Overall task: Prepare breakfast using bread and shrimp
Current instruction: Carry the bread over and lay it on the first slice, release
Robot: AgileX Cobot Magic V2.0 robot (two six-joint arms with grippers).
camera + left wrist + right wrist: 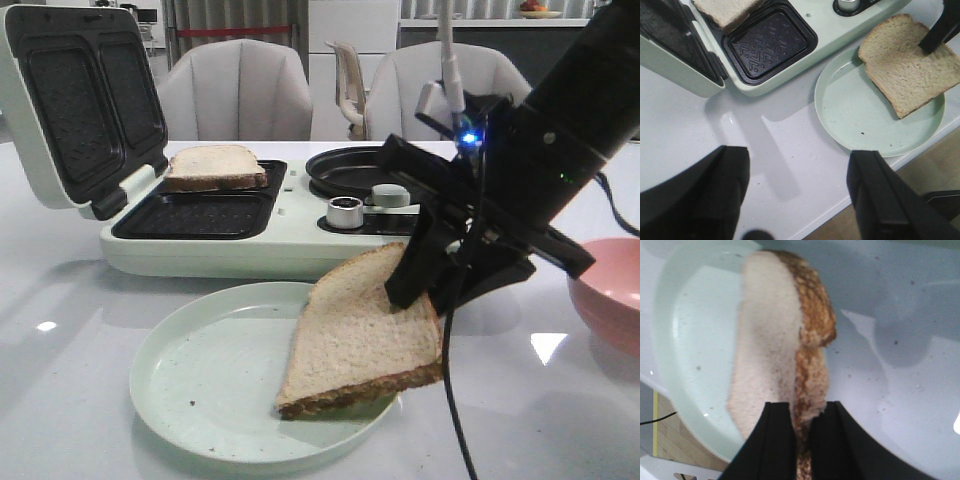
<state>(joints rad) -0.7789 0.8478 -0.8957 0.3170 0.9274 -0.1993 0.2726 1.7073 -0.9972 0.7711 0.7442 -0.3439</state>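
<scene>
On the left, one bread slice (pixel 213 166) lay in the sandwich maker (pixel 200 240), and the left fingers (pixel 875 200) hung spread and empty. The right fingers (pixel 425 265) pinched the second slice (pixel 360 345) over the plate (pixel 200 380). I reckoned it needed carrying to the maker. No shrimp showed.

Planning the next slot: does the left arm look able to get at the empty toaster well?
Probably yes. The left gripper hangs open over bare table, and nothing lies between it and the empty well.
</scene>
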